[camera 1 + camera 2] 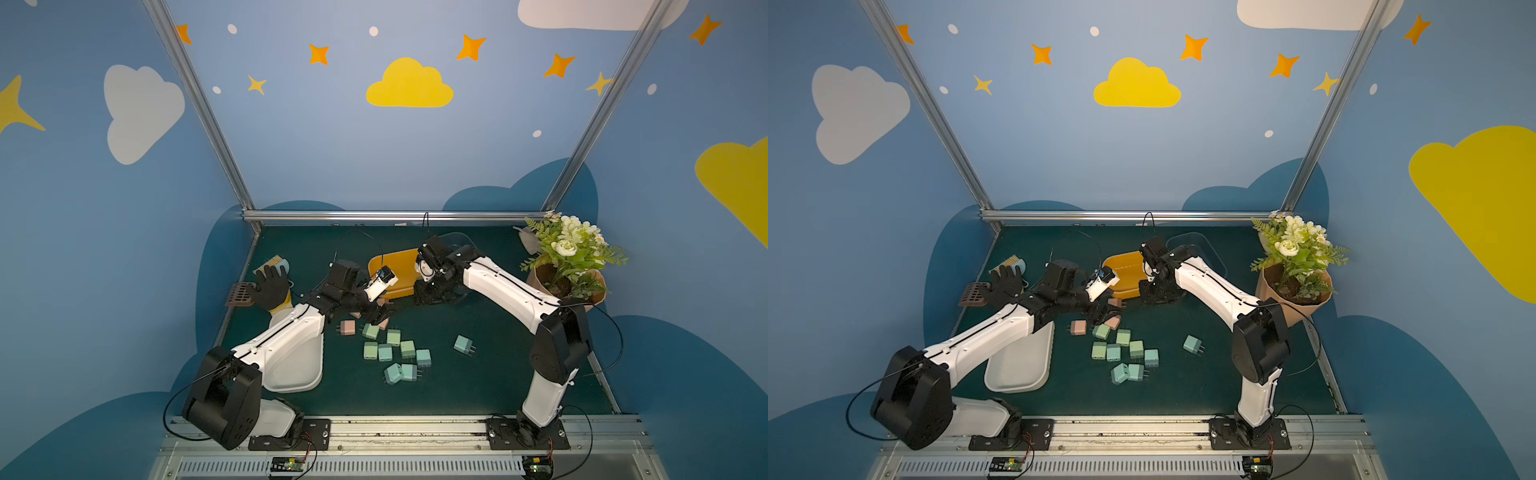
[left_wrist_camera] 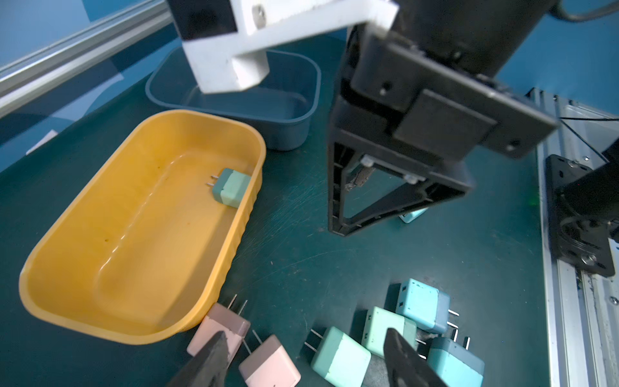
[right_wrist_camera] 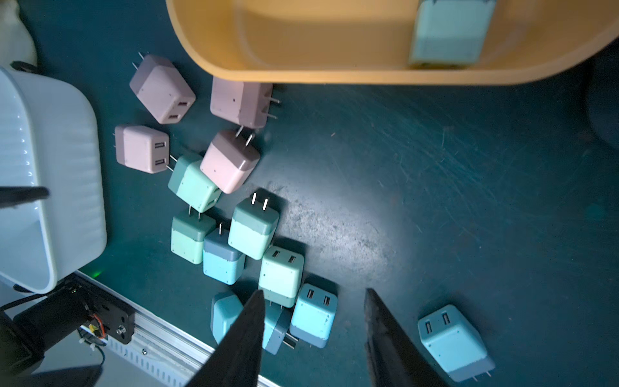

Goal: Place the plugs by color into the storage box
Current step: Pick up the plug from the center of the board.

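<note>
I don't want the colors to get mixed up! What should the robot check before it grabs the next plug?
1. Left hand open and empty: ok.
2. Right hand open and empty: ok.
3. Only one plug below the left hand's gap: not ok; a pink plug and a loose green plug both lie there.
4. Yellow bin has one color only: ok; it holds a lone green plug.
5. White bin contents: cannot tell; the left arm hides part.
</note>
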`<action>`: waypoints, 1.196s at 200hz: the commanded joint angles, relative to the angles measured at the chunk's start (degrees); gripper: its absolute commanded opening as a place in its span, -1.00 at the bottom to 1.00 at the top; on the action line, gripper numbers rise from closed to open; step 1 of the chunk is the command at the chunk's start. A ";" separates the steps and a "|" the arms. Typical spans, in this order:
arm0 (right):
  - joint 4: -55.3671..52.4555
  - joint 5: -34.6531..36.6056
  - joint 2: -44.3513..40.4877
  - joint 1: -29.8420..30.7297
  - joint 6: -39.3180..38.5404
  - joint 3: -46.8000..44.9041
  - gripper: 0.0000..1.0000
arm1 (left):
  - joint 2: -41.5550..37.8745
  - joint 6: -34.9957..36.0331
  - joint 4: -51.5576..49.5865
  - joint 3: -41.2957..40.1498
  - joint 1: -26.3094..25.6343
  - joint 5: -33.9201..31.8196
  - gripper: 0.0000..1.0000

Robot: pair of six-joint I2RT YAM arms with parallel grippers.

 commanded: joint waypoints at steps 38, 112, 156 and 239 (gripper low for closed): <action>-3.02 4.23 -7.66 0.31 9.12 -7.84 0.00 | -2.89 11.32 9.21 -9.74 -1.62 10.39 0.49; -5.10 6.56 -17.79 0.06 18.63 -18.21 0.05 | -6.52 18.88 3.92 -10.24 -9.58 10.53 0.50; -1.79 5.80 -23.42 -0.31 22.17 -25.41 0.06 | -7.41 23.13 -2.39 -8.37 -12.17 10.61 0.53; 3.44 6.94 -23.50 -1.25 22.14 -32.87 0.25 | -4.29 25.00 -9.18 -5.25 -15.71 4.25 0.55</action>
